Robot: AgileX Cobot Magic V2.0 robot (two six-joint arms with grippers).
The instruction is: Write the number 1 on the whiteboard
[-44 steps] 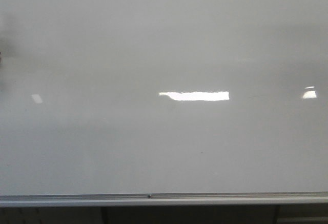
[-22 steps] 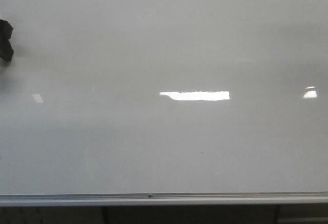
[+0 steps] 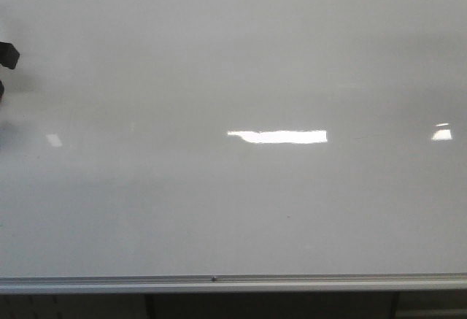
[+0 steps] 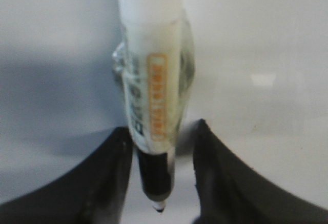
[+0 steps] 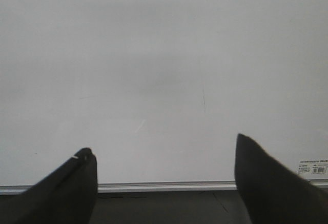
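Glossy and pale, the whiteboard (image 3: 241, 56) is filling the front view, with no stroke discernible on it. At its left edge the left hand (image 4: 161, 147) is closing around a marker (image 4: 152, 80), tip hovering near the board. The right hand (image 5: 165, 180) is hanging wide open and empty over the board's lower frame.

The whiteboard (image 3: 241, 56) is smooth and glossy, edged with a brushed metal frame (image 3: 306, 282). The marker (image 4: 151, 55) looks like shiny plastic with a paper label (image 4: 156, 96).
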